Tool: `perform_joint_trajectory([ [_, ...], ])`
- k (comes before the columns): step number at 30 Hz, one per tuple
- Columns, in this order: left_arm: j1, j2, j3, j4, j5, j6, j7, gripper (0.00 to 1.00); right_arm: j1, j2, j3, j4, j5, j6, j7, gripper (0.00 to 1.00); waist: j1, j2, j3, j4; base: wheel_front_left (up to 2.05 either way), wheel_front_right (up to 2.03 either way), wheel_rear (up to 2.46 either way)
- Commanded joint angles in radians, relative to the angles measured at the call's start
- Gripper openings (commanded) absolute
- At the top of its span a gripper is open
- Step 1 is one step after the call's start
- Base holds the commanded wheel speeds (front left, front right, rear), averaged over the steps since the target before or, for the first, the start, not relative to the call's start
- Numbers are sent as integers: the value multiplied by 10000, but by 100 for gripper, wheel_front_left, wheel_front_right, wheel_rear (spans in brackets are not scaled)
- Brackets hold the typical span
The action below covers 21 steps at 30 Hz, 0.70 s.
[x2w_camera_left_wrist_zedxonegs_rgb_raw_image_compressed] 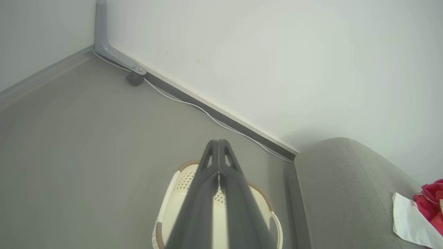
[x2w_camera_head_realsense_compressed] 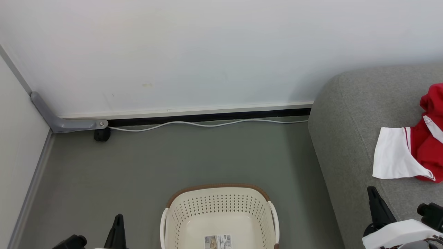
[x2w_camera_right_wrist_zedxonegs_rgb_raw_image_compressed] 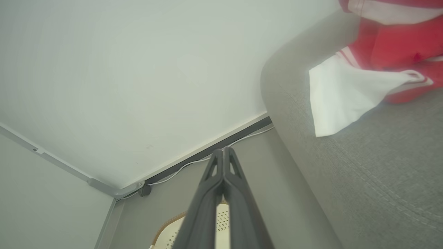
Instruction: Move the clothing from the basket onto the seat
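Two grippers show fingers pressed together on nothing: left gripper (x2w_camera_left_wrist_zedxonegs_rgb_raw_image_compressed: 218,141) just left of the basket (x2w_camera_head_realsense_compressed: 218,204), right gripper (x2w_camera_right_wrist_zedxonegs_rgb_raw_image_compressed: 224,149) well to its right. One basket looks bare inside; one red-and-white heap of clothing (x2w_camera_head_realsense_compressed: 427,155), pieces uncountable, lies on the one seat (x2w_camera_head_realsense_compressed: 346,145) right of the basket. Moving seems finished; next calls only for checking the basket's hidden near end.
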Motion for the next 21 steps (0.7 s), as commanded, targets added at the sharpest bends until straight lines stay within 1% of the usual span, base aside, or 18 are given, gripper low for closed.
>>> perform_joint_trajectory([
  [1, -566, 102, 196, -293, -234, -113, 11, 0, -384, -95, -42, -331, 251, 10, 82, 0, -1, 0, 1, 3, 0, 0, 0],
  [21, -883, 123, 519, -395, -2356, -450, 600, 0, -426, 133, -470, -584, 2254, 15, 672, 0, -1, 0, 31, 63, 0, 0, 0],
])
